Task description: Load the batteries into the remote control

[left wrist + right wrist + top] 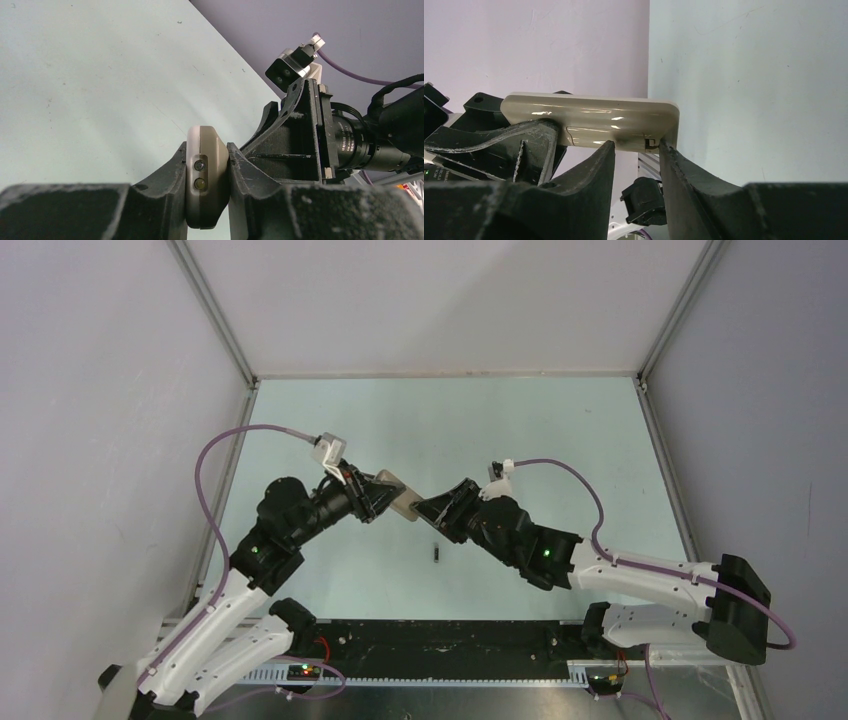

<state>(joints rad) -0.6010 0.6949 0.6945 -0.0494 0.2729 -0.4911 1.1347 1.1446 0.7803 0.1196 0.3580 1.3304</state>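
My left gripper (378, 498) (206, 150) is shut on the remote control (395, 492) (205, 175) (589, 117) and holds it above the table by its sides. The plain beige back faces the right arm. My right gripper (425, 508) (634, 145) stands open, its two fingertips touching the remote's back at the end with the cover seam and a small latch (651, 143). Black and white robot parts show between its fingers below the remote. One dark battery (437, 554) lies on the table below the grippers. No blue battery shows in any view.
The pale green table (520, 430) is boxed in by grey walls with metal corner posts (215, 310). A black rail (440, 635) runs along the near edge between the arm bases. The two arms meet nose to nose at mid-table.
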